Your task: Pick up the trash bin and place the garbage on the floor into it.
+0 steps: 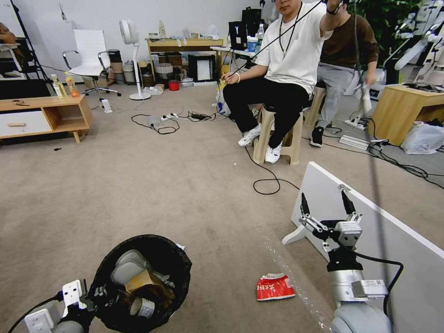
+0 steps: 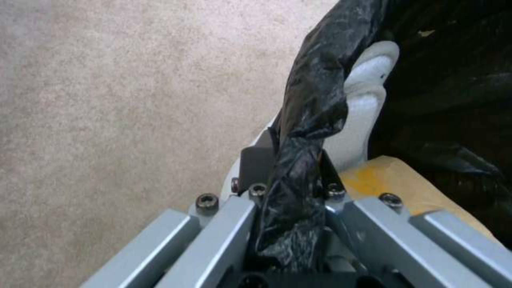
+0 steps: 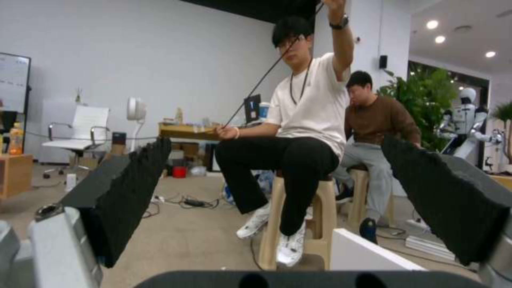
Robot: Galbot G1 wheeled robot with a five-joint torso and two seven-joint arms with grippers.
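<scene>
Trash bin (image 1: 143,282): small, round, lined with a crinkly black bag (image 2: 309,120) folded over the rim; held at the lower left of the head view. Contents visible: pale crumpled items, a brown paper piece and a roll-shaped object.

Left gripper (image 2: 291,192): nearest the robot, at the bin's left rim. Jaws clamped on the bag-covered rim; the left wrist view shows black plastic bunched between the fingers (image 2: 256,164), with pale bin contents (image 2: 368,108) just beyond.

Garbage, one piece: flattened red-and-white packet (image 1: 274,286), lying flat on the floor (image 1: 152,185), between the bin and the right arm, apart from both.

Right gripper (image 1: 326,203): raised above the floor, farther out than the packet and to its right, touching nothing. Jaws wide apart, dark ribbed pads (image 3: 128,192) pointing away from the robot.

White board (image 1: 397,259): standing on edge on small feet, running diagonally just behind and beside the right gripper, closing off the right side.

Open room: bare beige carpet ahead and to the left of the bin. A black cable (image 1: 268,178) loops on the floor farther out, near a stool (image 1: 277,134) on which a person sits.
</scene>
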